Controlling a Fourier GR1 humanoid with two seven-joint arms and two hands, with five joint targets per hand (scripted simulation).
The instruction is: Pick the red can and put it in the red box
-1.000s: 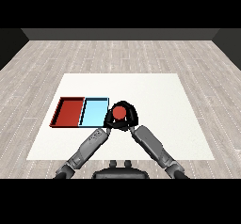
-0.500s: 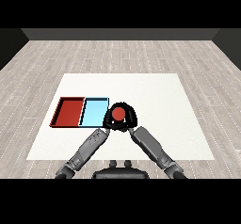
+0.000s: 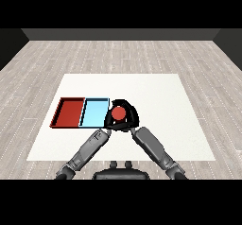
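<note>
**One red can, two trays, two hands**

On the white table [image 3: 179, 125] I count two trays side by side: one red tray [image 3: 70, 112] on the outside and one light blue tray [image 3: 95, 112] next to it. There is a single red can [image 3: 118, 113], sitting just beside the blue tray's right edge, outside both trays. The right hand [image 3: 130, 117] is curled round the can, grasping it. The left hand [image 3: 108, 121] sits close against the can's other side; whether its fingers grip anything, I cannot tell.
</note>
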